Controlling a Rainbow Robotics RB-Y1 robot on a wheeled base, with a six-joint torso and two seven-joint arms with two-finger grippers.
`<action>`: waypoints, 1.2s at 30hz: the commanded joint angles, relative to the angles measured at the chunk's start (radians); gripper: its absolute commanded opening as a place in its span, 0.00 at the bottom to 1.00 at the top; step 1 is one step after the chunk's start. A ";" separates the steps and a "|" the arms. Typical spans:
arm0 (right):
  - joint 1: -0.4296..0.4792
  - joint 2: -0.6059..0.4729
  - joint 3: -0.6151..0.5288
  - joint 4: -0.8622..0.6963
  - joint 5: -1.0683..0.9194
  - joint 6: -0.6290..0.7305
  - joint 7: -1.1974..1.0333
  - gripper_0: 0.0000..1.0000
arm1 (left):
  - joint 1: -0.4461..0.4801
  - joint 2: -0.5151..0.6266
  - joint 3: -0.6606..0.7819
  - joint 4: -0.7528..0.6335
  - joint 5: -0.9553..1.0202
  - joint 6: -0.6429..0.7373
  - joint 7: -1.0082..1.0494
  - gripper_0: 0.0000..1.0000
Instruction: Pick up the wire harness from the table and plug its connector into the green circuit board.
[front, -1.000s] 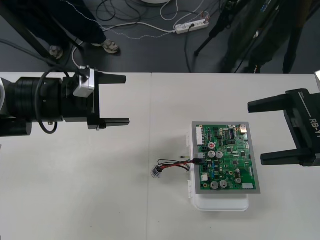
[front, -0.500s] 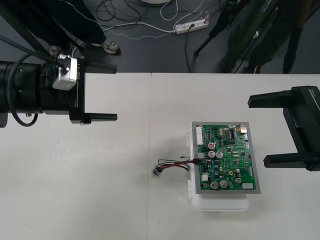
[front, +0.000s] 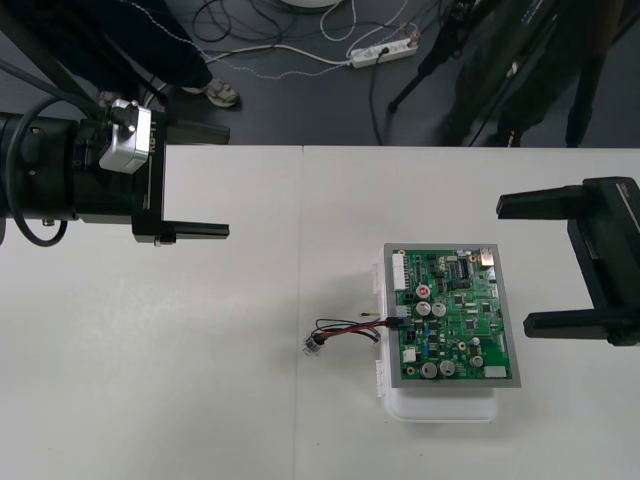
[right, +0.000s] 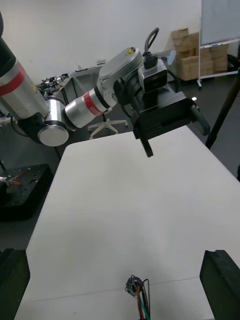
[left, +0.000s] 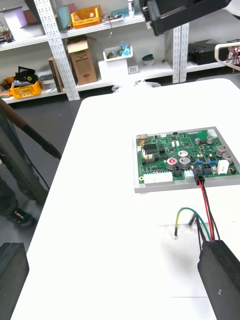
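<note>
both pairs of jaws stand wide apart, holding nothing. the left gripper (front: 205, 181) hangs over the table's (front: 200, 380) far left, and the right gripper (front: 545, 264) is just right of the green circuit board (front: 470, 320) on its white base (front: 440, 408). the wire harness (front: 345, 333) lies left of the board, well apart from both grippers. its black plug (left: 196, 174) is seated at the board's edge and its socket (front: 312, 345) rests on the table. since half a second ago the left gripper has slid slightly further left, while the harness has stayed put.

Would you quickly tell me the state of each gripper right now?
Left gripper: open, holding nothing.
Right gripper: open, holding nothing.
</note>
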 joint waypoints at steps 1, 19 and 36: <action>-0.044 0.037 -0.034 -0.028 0.012 -0.007 -0.056 1.00 | -0.041 0.036 0.011 -0.032 0.003 -0.034 0.053 1.00; -0.053 0.037 -0.028 -0.026 0.003 -0.007 -0.040 1.00 | -0.041 0.036 0.011 -0.032 0.003 -0.034 0.053 1.00; -0.053 0.037 -0.026 -0.021 -0.002 -0.007 -0.042 1.00 | -0.041 0.036 0.011 -0.032 0.003 -0.034 0.053 1.00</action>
